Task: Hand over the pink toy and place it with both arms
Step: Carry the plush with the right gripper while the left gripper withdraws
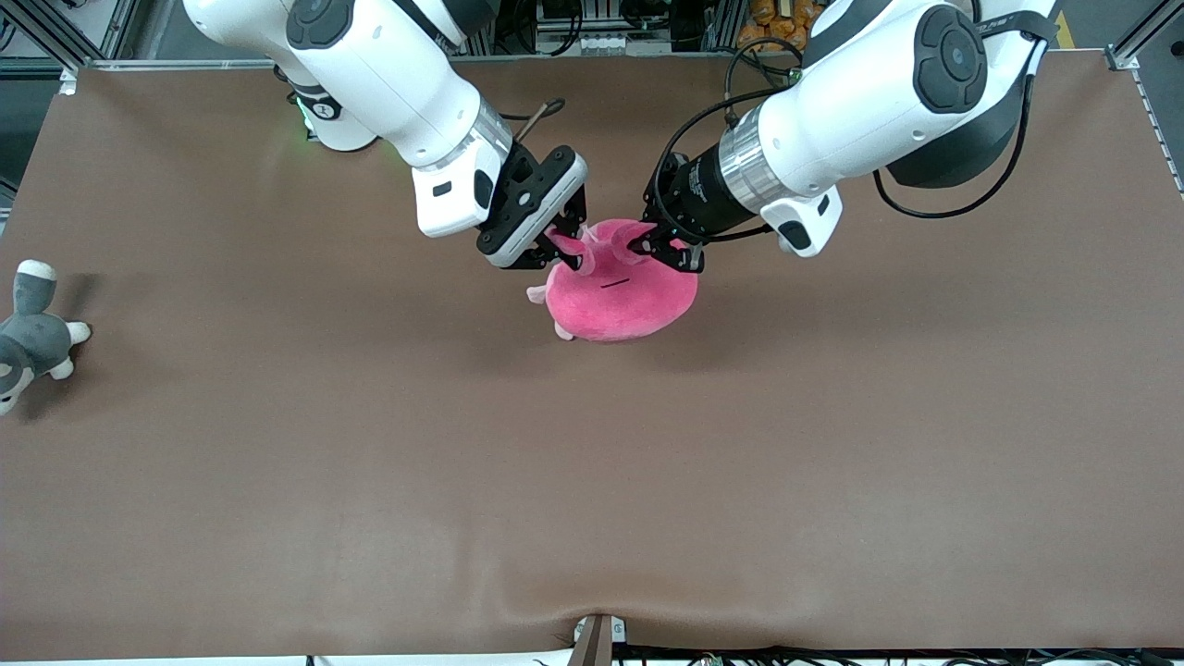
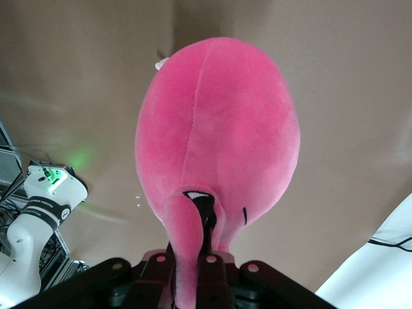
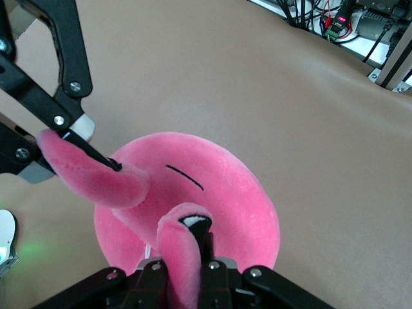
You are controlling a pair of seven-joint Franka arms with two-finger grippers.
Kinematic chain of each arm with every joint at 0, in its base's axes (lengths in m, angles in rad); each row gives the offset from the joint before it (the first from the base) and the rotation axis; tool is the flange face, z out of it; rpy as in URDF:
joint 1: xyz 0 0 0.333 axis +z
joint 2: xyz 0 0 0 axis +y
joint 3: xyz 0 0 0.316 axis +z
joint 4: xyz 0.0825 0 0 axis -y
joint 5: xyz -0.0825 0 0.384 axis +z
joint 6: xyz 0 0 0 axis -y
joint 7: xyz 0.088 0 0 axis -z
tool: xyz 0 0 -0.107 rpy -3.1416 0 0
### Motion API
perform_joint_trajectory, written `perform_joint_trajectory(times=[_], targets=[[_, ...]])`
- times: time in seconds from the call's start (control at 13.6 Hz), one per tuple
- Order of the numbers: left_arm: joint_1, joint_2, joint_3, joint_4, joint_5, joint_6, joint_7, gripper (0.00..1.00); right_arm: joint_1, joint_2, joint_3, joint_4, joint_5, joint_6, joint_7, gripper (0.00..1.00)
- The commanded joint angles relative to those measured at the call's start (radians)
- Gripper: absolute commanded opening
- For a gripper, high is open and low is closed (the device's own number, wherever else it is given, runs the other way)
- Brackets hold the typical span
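Note:
The pink toy (image 1: pixel 622 294), a round hot-pink plush, hangs by its two ears over the middle of the table, toward the robots' bases. My right gripper (image 1: pixel 566 242) is shut on one ear. My left gripper (image 1: pixel 647 245) is shut on the other ear. In the left wrist view the toy (image 2: pixel 219 135) hangs from my left gripper (image 2: pixel 192 270), with an ear pinched between the fingers. In the right wrist view the toy (image 3: pixel 219 199) hangs from my right gripper (image 3: pixel 187 270). The left gripper (image 3: pixel 64 138) shows there too, clamped on the second ear.
A grey-and-white plush animal (image 1: pixel 32 338) lies at the right arm's end of the brown table (image 1: pixel 592 481). The right arm's base (image 2: pixel 45 193), with a green light, shows in the left wrist view. Cables and frames line the table's edge by the bases.

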Motion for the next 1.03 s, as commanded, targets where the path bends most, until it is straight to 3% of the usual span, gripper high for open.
perform_joint_trajectory(times=[0.0,0.22,0.59,0.95], targets=[[-0.011,0.002,0.006,0.026,0.050,-0.008,-0.017,0.97,-0.017,-0.011,0.000,0.005,-0.010,-0.028,0.018,0.00],[-0.010,-0.015,-0.002,0.027,0.188,-0.026,-0.006,1.00,-0.067,-0.021,-0.002,0.003,-0.010,-0.098,0.015,0.00],[0.010,-0.021,0.004,0.029,0.202,-0.090,0.055,1.00,-0.255,-0.031,-0.002,-0.023,-0.018,-0.297,-0.017,0.00],[0.203,-0.067,0.010,0.029,0.205,-0.302,0.574,1.00,-0.489,-0.022,-0.002,-0.101,-0.018,-0.412,-0.314,0.00]])
